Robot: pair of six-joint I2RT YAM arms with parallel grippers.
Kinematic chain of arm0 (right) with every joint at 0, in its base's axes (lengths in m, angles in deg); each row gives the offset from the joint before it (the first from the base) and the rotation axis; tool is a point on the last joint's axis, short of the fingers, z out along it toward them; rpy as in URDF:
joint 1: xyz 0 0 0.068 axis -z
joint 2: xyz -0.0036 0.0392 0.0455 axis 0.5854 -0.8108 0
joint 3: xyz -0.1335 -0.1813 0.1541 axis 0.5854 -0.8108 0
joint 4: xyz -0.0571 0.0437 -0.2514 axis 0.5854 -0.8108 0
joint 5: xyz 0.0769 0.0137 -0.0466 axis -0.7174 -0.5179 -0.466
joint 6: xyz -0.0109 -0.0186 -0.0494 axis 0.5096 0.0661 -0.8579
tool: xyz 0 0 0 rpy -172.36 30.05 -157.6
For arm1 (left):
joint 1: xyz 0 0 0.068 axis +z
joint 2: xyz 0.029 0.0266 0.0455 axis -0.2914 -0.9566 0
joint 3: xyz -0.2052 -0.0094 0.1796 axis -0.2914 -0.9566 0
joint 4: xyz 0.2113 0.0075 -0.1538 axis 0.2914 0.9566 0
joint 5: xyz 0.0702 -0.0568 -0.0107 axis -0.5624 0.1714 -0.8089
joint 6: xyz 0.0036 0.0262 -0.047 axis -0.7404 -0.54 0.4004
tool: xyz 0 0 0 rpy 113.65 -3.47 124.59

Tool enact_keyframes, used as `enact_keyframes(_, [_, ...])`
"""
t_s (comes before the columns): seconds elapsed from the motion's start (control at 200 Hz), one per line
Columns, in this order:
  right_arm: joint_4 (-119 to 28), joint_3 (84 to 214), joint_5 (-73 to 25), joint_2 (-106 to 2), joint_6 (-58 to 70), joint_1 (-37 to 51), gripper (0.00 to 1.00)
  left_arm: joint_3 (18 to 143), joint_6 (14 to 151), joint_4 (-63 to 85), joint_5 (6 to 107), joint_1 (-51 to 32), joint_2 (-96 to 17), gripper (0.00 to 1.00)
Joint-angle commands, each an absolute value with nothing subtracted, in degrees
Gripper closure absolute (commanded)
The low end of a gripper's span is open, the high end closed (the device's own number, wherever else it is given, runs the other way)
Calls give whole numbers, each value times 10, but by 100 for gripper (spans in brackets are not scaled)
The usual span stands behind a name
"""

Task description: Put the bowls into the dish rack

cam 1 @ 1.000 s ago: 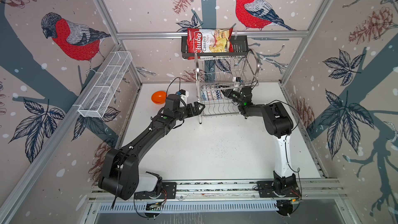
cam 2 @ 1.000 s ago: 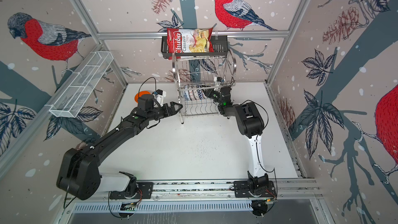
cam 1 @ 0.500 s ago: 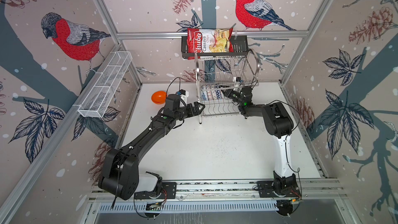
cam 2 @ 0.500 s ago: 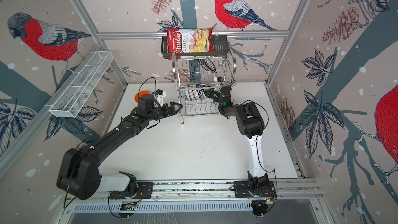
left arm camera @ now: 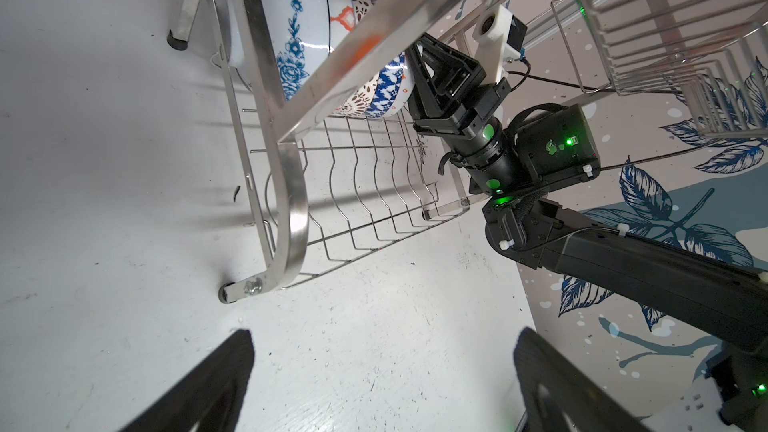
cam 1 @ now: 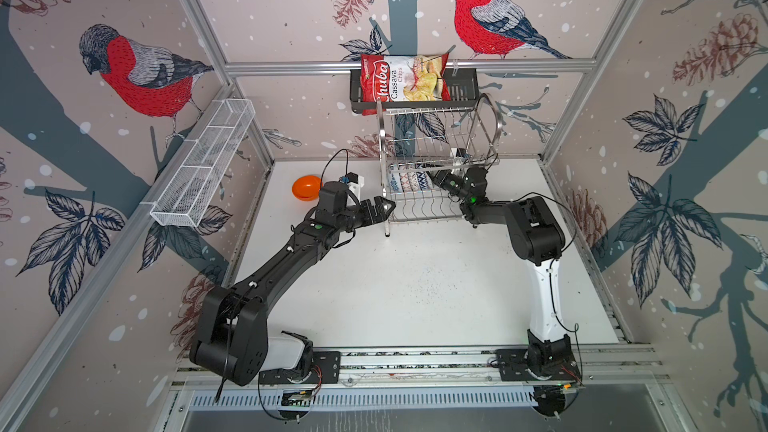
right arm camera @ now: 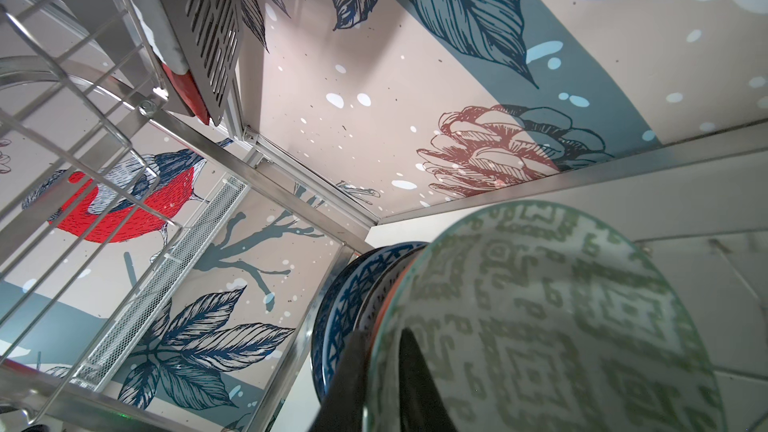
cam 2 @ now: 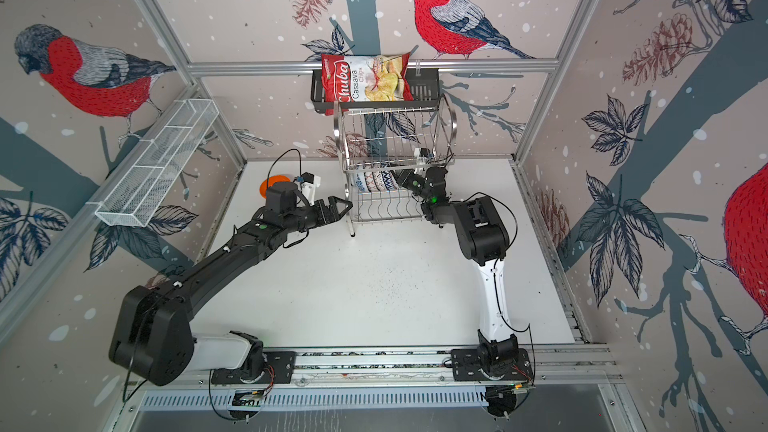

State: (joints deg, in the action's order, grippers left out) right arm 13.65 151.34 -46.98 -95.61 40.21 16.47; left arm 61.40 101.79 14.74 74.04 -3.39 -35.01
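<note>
The right fingers (right arm camera: 345, 388) pinch the rim of the grey-green bowl (right arm camera: 561, 326), low in the dish rack (left arm camera: 296, 209) — five bowls (cam 1: 409, 180) stand there. The left fingers (left arm camera: 216, 380) gape wide, empty — one orange bowl (cam 1: 306, 188) sits at their nine o'clock in a top view.

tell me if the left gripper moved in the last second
No. The left gripper is open and sits just as close to the near left post of the dish rack as it did before, with no shift either way.

Black arms (cam 1: 291, 255), white segments (cam 1: 544, 297), green lights (left arm camera: 492, 182)
</note>
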Motion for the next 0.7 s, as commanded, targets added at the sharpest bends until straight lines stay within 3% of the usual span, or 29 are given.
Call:
enact_keyframes(0.0, [53,1513,-457,-966,399,171,79,616,1016,132,747,-33,-350,2])
enact_keyframes(0.695, [88,1490,-446,-939,398,170,64,615,1017,133,748,-33,-352,2])
